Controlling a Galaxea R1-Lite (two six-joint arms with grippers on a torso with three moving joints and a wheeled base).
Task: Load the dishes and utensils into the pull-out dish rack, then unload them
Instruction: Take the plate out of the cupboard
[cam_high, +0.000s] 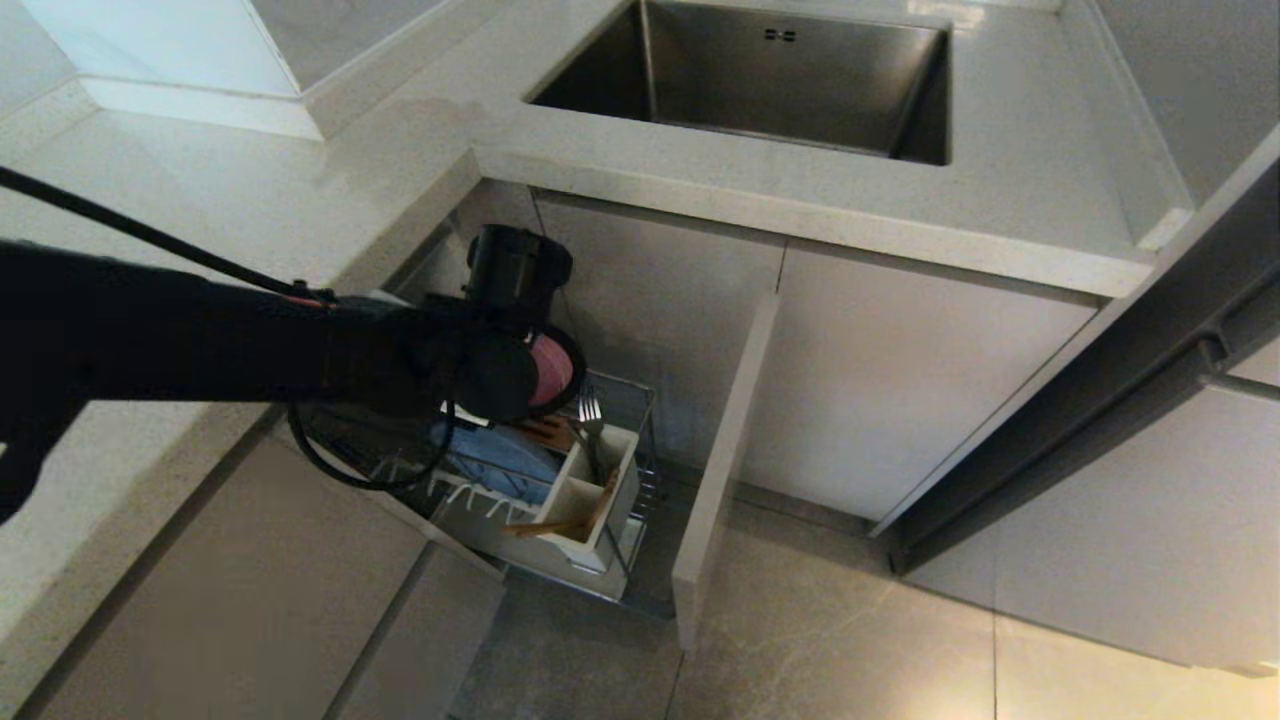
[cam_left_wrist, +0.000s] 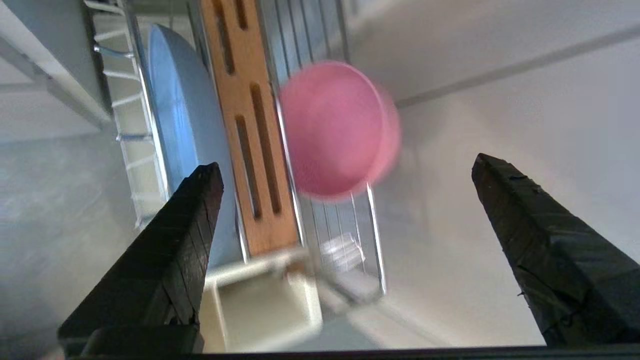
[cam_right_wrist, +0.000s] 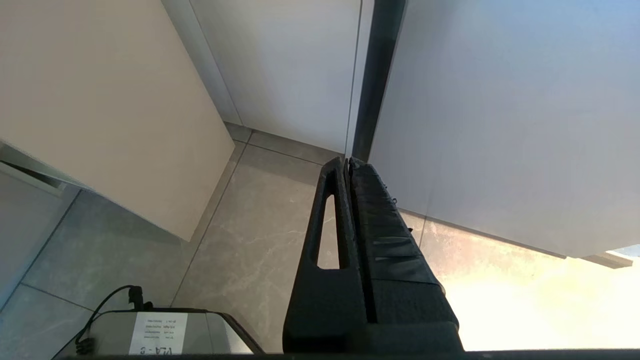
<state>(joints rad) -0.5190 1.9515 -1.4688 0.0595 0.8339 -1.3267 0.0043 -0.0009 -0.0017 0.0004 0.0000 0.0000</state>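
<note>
The fingers of the left gripper stand wide apart above the pink bowl — at the dish rack's back edge. It looks light, smooth, maybe slippery — pinch its rim.

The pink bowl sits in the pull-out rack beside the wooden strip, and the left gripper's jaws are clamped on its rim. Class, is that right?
Not quite. The left gripper has its jaws wide open, apart from the pink bowl, as the left wrist view shows. The bowl does sit in the rack beside the wooden strip.
</note>
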